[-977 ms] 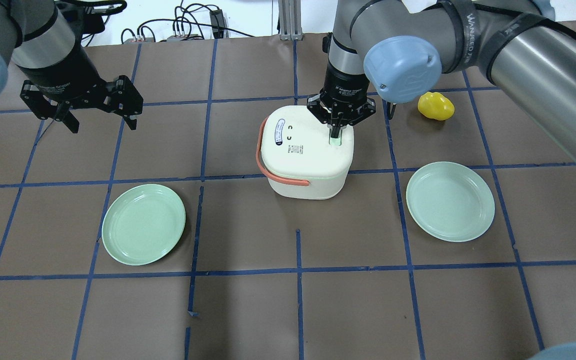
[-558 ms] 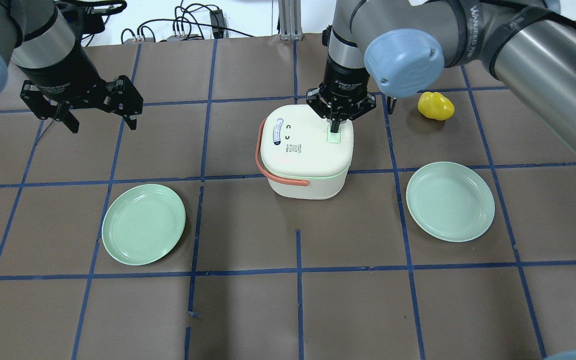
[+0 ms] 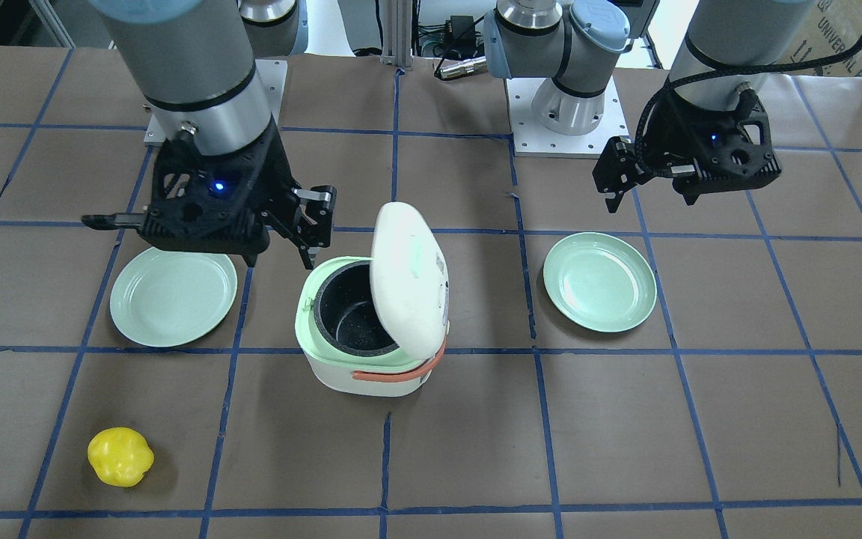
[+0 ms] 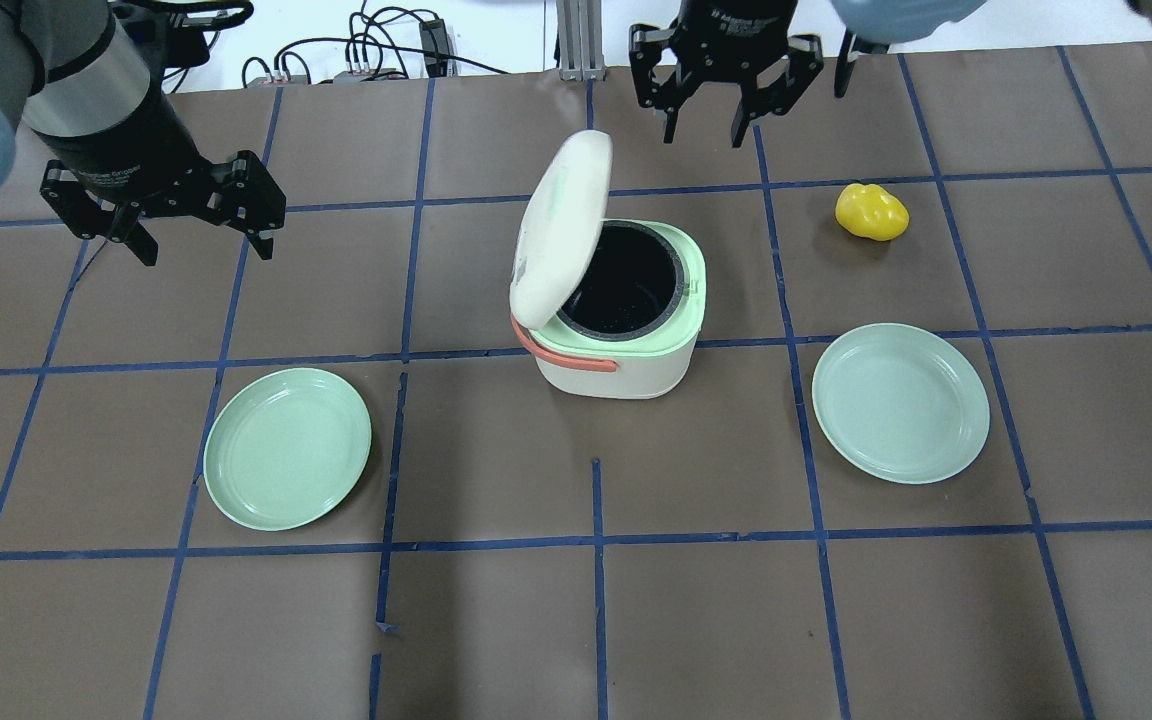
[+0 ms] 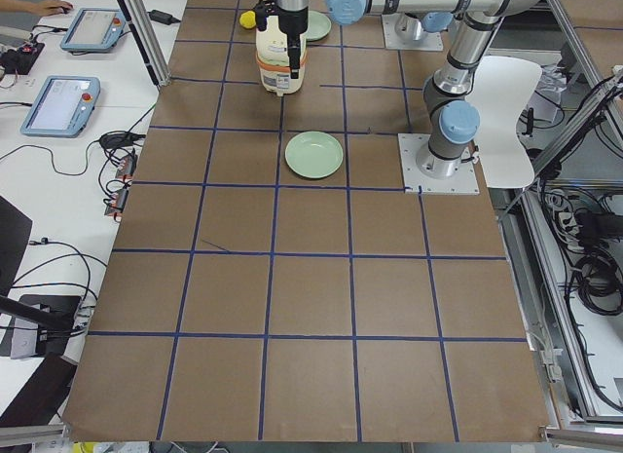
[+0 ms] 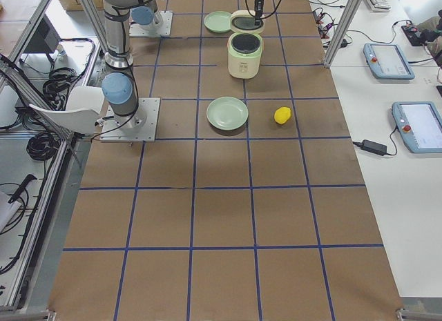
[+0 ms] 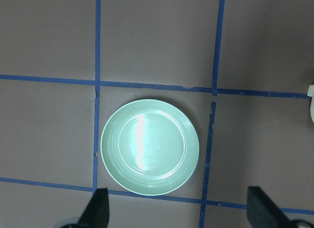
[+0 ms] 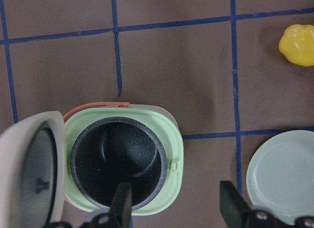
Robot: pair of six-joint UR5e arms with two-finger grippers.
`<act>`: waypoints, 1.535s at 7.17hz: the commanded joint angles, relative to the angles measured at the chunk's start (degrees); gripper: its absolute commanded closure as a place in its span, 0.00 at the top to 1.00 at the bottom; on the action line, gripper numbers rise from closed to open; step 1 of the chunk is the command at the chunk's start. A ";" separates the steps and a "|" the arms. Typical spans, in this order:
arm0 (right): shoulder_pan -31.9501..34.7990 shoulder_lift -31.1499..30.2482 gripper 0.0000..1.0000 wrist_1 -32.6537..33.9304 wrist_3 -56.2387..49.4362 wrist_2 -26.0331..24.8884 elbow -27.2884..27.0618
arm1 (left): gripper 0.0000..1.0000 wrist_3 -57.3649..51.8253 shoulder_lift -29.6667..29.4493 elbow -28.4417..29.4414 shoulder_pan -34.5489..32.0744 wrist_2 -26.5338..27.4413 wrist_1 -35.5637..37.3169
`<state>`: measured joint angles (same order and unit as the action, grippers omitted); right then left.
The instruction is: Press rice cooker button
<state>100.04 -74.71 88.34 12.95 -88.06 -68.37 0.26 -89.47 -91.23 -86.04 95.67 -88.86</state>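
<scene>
The white rice cooker [image 4: 616, 372] with a green rim and orange handle stands mid-table. Its lid [image 4: 561, 225] is swung up to the left and the dark inner pot [image 4: 628, 290] is bare. It also shows in the front view [image 3: 371, 374] and the right wrist view [image 8: 169, 144]. I cannot make out the lid's button. My right gripper [image 4: 704, 135] is open and empty, high above the table beyond the cooker. My left gripper [image 4: 206, 250] is open and empty at the far left.
A green plate [image 4: 287, 448] lies front left, under the left wrist camera [image 7: 149, 147]. A second green plate [image 4: 900, 402] lies front right. A yellow pepper [image 4: 871, 212] sits to the right of the cooker. Cables lie beyond the table's far edge.
My right gripper lifted off the lid's green button, pulled back toward the far edge and opened. The cooker's lid sprang up. The left arm has not moved.
</scene>
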 commanded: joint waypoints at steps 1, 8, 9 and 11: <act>-5.79 -3.14 1.00 -4.47 -11.67 -3.34 0.79 | 1.00 0.00 0.00 0.00 0.00 0.04 -0.09; -13.47 -7.20 1.00 -4.66 -20.95 -3.52 -8.01 | 1.00 0.00 0.00 0.00 0.00 0.04 -0.09; -13.38 -6.94 1.00 -4.66 -20.94 -3.09 -8.01 | 1.00 0.00 0.00 0.00 0.00 -0.05 0.00; -13.03 -7.29 1.00 -4.84 -20.33 -2.56 -8.01 | 1.00 0.00 0.00 0.00 0.00 -0.05 0.00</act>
<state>86.88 -81.88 83.60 -7.55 -90.87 -76.37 0.26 -89.47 -91.23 -86.05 95.63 -88.86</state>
